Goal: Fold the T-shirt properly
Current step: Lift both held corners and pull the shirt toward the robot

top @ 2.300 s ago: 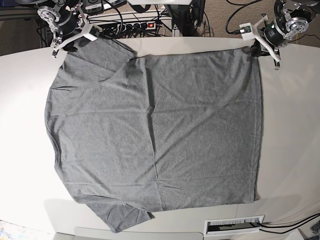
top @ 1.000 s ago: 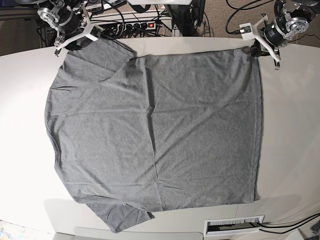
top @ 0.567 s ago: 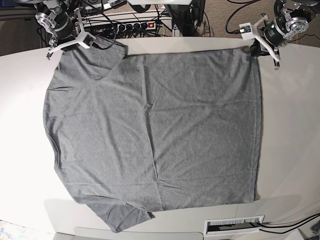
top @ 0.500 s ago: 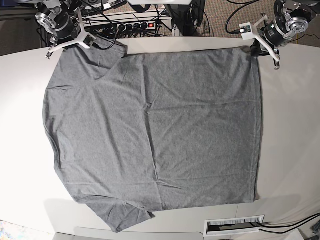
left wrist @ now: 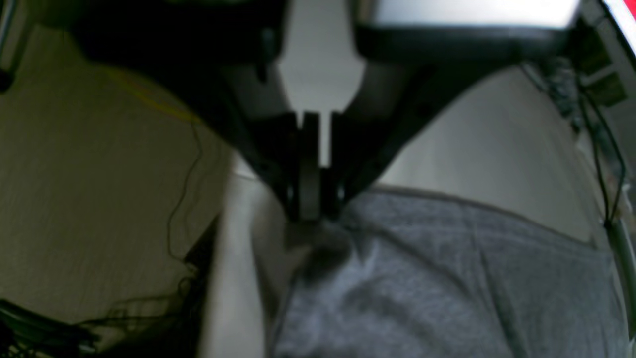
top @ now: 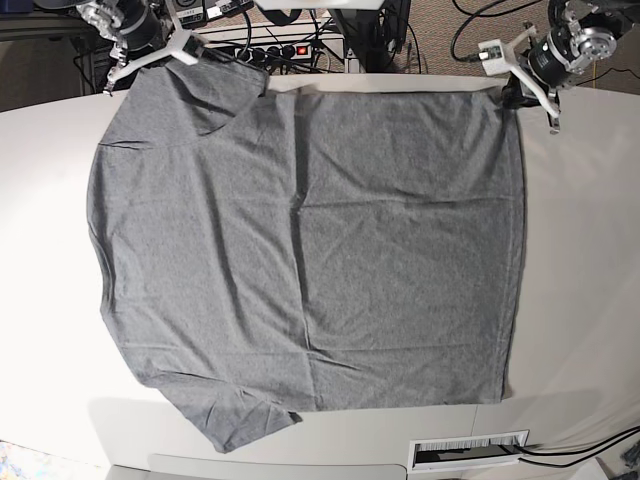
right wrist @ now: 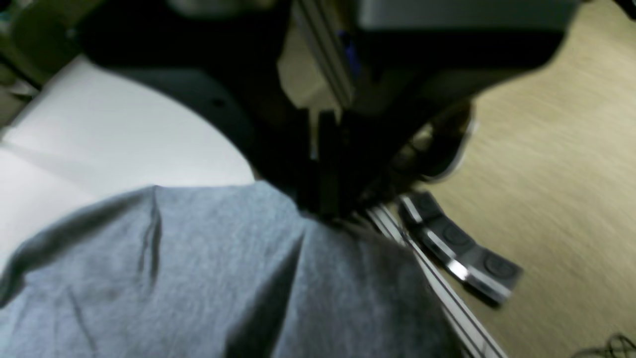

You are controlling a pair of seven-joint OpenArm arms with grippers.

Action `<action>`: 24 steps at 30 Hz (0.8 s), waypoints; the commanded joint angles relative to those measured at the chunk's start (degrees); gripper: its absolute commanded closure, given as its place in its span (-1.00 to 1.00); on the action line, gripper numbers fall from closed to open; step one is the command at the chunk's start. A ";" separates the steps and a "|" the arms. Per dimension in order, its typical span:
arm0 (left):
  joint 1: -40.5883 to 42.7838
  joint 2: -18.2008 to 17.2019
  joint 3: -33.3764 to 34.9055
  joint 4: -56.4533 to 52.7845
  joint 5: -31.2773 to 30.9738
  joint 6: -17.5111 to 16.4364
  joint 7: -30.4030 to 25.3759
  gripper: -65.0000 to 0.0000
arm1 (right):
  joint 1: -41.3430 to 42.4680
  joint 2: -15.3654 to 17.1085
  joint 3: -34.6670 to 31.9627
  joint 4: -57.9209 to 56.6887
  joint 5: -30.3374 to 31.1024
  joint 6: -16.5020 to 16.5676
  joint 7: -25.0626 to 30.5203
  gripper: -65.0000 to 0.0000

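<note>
The grey T-shirt [top: 310, 240] lies spread across the white bench [top: 580, 260] — left gripper [left wrist: 310, 219] and right gripper [right wrist: 325, 211] each pinch a far corner.

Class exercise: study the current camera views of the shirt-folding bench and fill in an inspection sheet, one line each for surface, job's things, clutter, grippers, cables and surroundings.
Surface: pale rounded table, mostly covered by cloth; a slotted white grille sits in its near edge.
Job's things: plain heather-grey short-sleeved T-shirt lies spread flat, unfolded, light creases, far edge at the table's far rim.
Clutter: nothing seen.
Grippers: left gripper shut on the T-shirt's far hem corner; right gripper shut on the far sleeve edge.
Cables: black cables and a power strip with a red switch behind the table; another black cable at the near right corner.
Surroundings: beige carpet.
</note>
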 commanded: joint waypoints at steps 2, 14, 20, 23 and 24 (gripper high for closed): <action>2.38 -0.96 0.13 0.81 1.18 -1.42 2.10 1.00 | -1.99 0.68 0.37 2.10 -3.23 -0.48 -0.55 1.00; 8.96 -3.17 0.09 3.74 10.12 6.58 6.78 1.00 | -8.74 0.68 13.18 2.62 -7.54 -0.68 0.13 1.00; 13.81 -6.14 0.09 5.27 16.46 12.61 10.43 1.00 | -9.03 0.66 16.83 6.08 -5.03 -0.70 0.57 1.00; 16.06 -6.80 0.09 6.36 21.33 17.09 12.24 1.00 | -8.96 0.66 16.87 6.21 -5.29 -0.70 2.10 1.00; 16.15 -6.78 0.09 6.64 22.80 18.51 12.66 1.00 | -8.81 0.66 16.87 6.21 -5.31 -0.70 2.67 1.00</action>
